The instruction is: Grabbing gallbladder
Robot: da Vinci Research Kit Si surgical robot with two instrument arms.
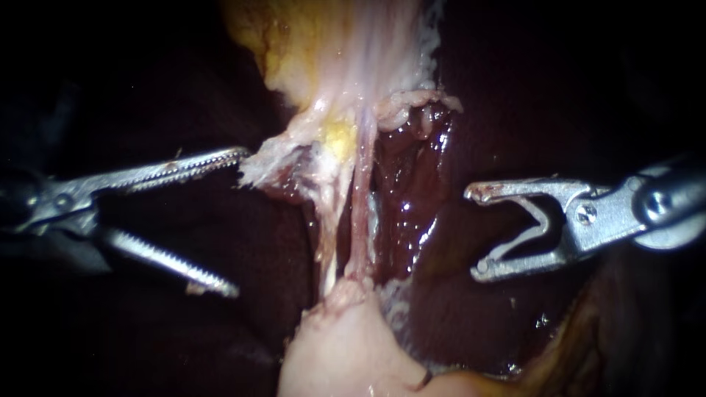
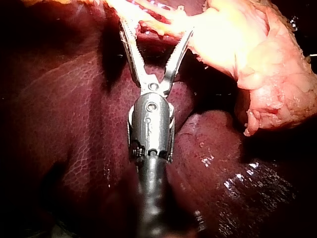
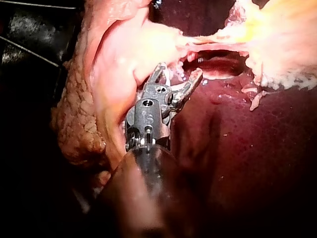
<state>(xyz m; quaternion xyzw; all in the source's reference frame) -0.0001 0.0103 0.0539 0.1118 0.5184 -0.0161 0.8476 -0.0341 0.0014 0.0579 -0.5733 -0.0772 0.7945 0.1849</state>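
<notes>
In the endoscope view pale pink tissue (image 1: 346, 345) lies low in the middle. Two thin tubes (image 1: 359, 220) stretch from it up to the yellow-white gallbladder. My left instrument (image 1: 237, 220) stands wide open left of the tubes, its upper jaw tip at the frayed tissue edge (image 1: 257, 167), gripping nothing. My right instrument (image 1: 474, 234) is open to the right of the tubes, over dark liver (image 1: 412, 191). In the left wrist view the open left instrument (image 2: 156, 29) reaches pale strands beside the pale pink tissue. The right wrist view shows the open right instrument (image 3: 179, 72) next to the pale pink tissue.
Dark red liver (image 2: 74, 124) surrounds the left instrument's shaft and fills the ground beside the right one (image 3: 247, 148). A lumpy yellow-brown fat fringe (image 3: 74, 124) hangs along the pale pink tissue's outer side. Wet raw liver bed (image 1: 401, 220) shines just right of the tubes.
</notes>
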